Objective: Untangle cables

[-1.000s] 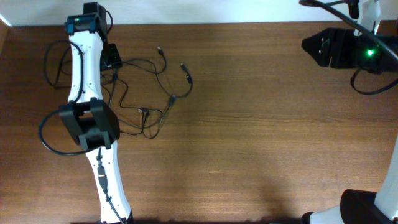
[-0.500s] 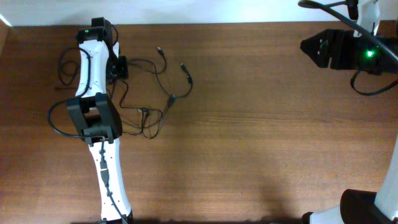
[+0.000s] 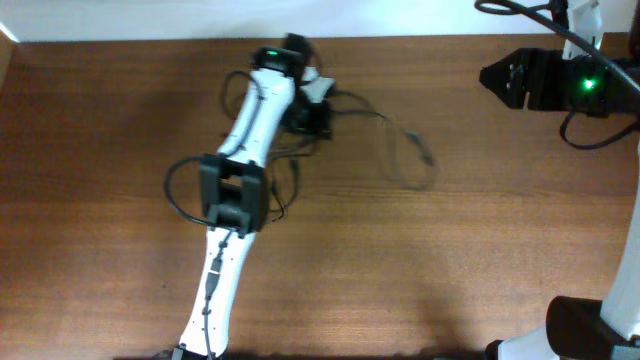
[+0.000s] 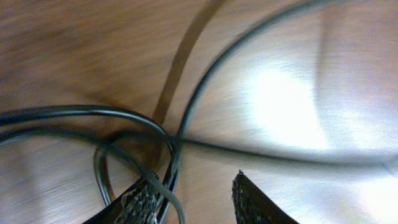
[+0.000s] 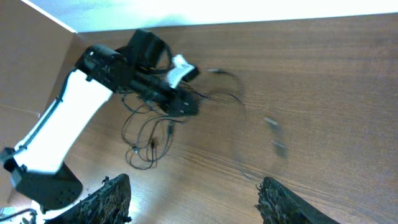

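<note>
The cables [image 3: 415, 150] are thin dark cords, blurred by motion and strung out to the right of my left gripper [image 3: 318, 112] at the back middle of the table. More loops lie under the left arm [image 3: 280, 185]. In the left wrist view the cables [image 4: 198, 90] cross just ahead of my left gripper [image 4: 196, 199], and one strand lies over the left fingertip [image 4: 140, 202]. Its jaws stand apart with cable strands between them, beside the left finger. My right gripper [image 5: 193, 199] is open and empty, far from the cables [image 5: 146, 140]. It hovers at the back right [image 3: 490, 75].
The left arm [image 3: 235, 190] runs diagonally from the front edge to the back middle. A white wall edges the back of the brown wooden table [image 3: 450, 260]. The right arm's base [image 3: 590, 330] sits at the front right corner.
My left arm has swung from the far left to the back middle, dragging the cables to the right; their loose ends whip rightwards in a blur. The right arm has barely moved.
</note>
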`<state>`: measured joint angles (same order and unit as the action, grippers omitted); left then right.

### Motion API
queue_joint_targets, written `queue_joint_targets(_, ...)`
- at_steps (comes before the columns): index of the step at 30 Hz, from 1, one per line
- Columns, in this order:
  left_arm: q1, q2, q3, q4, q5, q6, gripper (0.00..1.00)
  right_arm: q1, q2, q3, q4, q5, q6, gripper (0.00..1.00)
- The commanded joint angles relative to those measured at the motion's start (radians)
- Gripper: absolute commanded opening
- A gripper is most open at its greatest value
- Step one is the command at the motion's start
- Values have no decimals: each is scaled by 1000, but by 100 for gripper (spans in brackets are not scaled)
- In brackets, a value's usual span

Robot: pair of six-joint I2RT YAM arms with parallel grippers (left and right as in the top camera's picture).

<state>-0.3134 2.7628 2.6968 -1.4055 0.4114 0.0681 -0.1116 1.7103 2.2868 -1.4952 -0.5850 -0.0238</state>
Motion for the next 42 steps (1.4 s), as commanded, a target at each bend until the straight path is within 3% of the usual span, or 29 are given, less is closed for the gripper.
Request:
queue_joint_targets(1,-21,2,246,-66,105,39,0,7,24,5,-18,-6,-6,67)
queue_joint_targets(3,-23,3,416,-137,89,13,0,7,31,5,-25,-6,-6,67)
queue_joint_targets(7,-18,-74,441,-195,66,-3,0,7,32,5,-25,-6,-6,67)
queue_joint_targets(9,-19,-103,441,-230,-30,-6,0,9,32,5,-25,-6,-6,67)
queue_joint_targets(10,-21,-109,441,-258,-146,-50,0,15,32,5,-25,-6,-6,67)
queue_joint_targets(11,-21,-110,441,-281,-241,-97,6,23,34,5,-25,-6,-6,67)
queue_joint_targets(13,-18,-109,399,-283,-384,-172,33,51,47,5,-24,-5,-6,67)
queue_joint_targets(14,-15,-109,375,-283,-409,-192,41,62,55,5,-24,-1,-6,68)
queue_joint_targets(15,-10,-109,342,-283,-413,-192,45,83,74,3,-24,23,8,78)
queue_joint_targets(17,12,-109,292,-283,-408,-192,40,130,126,-4,-22,47,63,94)
queue_joint_targets(20,54,-126,287,-283,-402,-191,38,193,220,-6,8,47,94,99)
queue_joint_targets(21,74,-148,287,-283,-383,-190,37,210,265,-6,23,47,114,99)
queue_joint_targets(23,116,-191,287,-283,-322,-171,36,232,335,-6,42,45,130,82)
queue_joint_targets(26,196,-233,285,-283,-84,-70,30,276,440,-6,68,43,135,80)
queue_joint_targets(30,190,-233,154,-283,-66,37,24,309,487,-6,115,43,150,80)
queue_joint_targets(35,163,-232,-94,-209,-92,174,34,293,490,-6,116,47,153,80)
queue_joint_targets(40,148,-232,-270,21,154,164,46,275,490,-6,113,47,152,81)
queue_joint_targets(42,126,-231,-321,135,140,49,49,275,490,-6,110,47,152,81)
